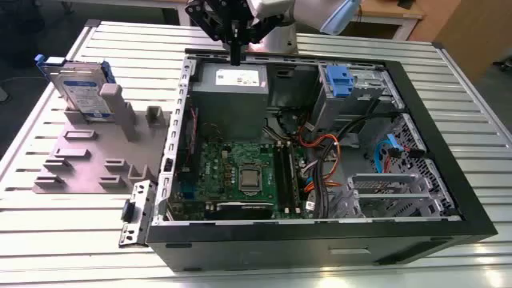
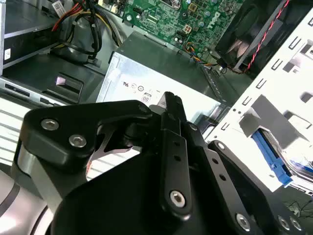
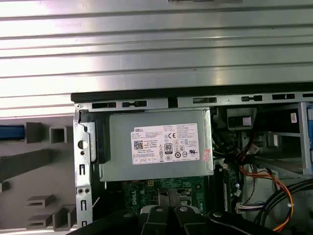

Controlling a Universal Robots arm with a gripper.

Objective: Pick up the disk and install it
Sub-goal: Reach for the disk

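Exterior view first, and the disk (image 1: 83,90) is standing on edge in the grey fixture (image 1: 88,153), at the far end of it, on the exterior view's left. Its blue-and-white label faces the camera and its blue frame shows along the edges. Nothing is touching it. The fixture lies on the slatted metal table (image 1: 64,240), just beside the open computer case (image 1: 436,231).

Over to the gripper (image 1: 236,59), and it is well apart from the disk. It hangs above the far rim of the case, right over the power supply (image 1: 232,90). The fingers are pressed together with nothing between them, so that's an empty, clenched gripper. In the second wrist view the black fingers (image 2: 172,105) meet in a single narrow tip above the power supply's white sticker (image 2: 142,90).

Inside the case, the green motherboard (image 1: 240,174) lies on the near side of the power supply. A small blue clip (image 1: 339,81) stands in the drive bay toward the exterior view's right, with orange and black cables (image 1: 324,150) running below it.
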